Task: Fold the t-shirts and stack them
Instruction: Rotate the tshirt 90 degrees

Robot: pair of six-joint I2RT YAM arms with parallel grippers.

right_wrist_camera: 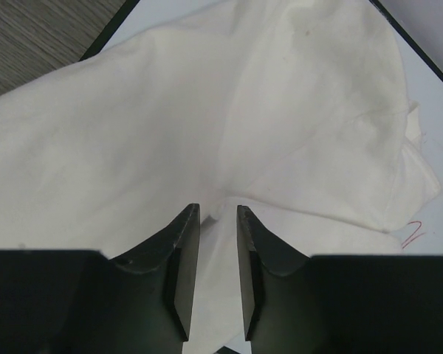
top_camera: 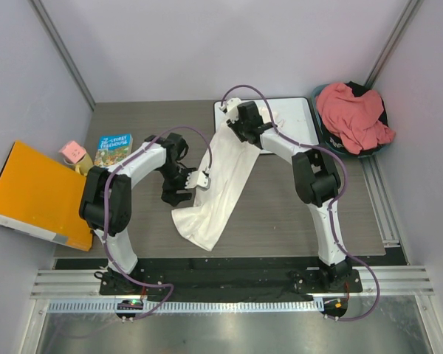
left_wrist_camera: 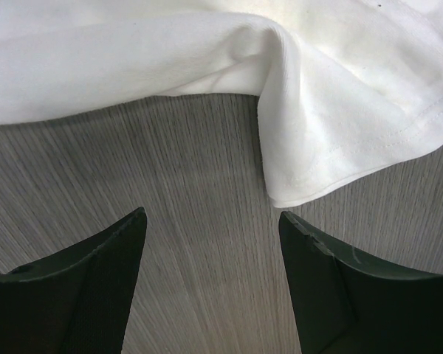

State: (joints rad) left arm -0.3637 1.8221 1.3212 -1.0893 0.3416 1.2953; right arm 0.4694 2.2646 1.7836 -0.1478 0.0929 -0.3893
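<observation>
The white t-shirt (top_camera: 218, 184) lies in a long crumpled strip, from the whiteboard (top_camera: 295, 118) at the back down to near the table's front edge. My right gripper (top_camera: 229, 127) is over the whiteboard's left part, its jaws nearly closed on a pinched fold of the white t-shirt (right_wrist_camera: 207, 110); the gripper (right_wrist_camera: 217, 208) shows cloth between its fingers. My left gripper (top_camera: 194, 181) is at the shirt's left edge, open and empty (left_wrist_camera: 213, 214), low over bare wood, with a hemmed corner of the shirt (left_wrist_camera: 317, 110) just ahead. The salmon pink t-shirt (top_camera: 352, 114) lies heaped in a dark basket (top_camera: 332, 146) at the back right.
An orange folder (top_camera: 37, 195) lies past the table's left edge. A book (top_camera: 114, 147) and a small pink box (top_camera: 72, 151) are at the back left. The whiteboard (right_wrist_camera: 435, 147) carries a red mark (right_wrist_camera: 411, 234). A metal rail (top_camera: 376, 199) runs along the right side.
</observation>
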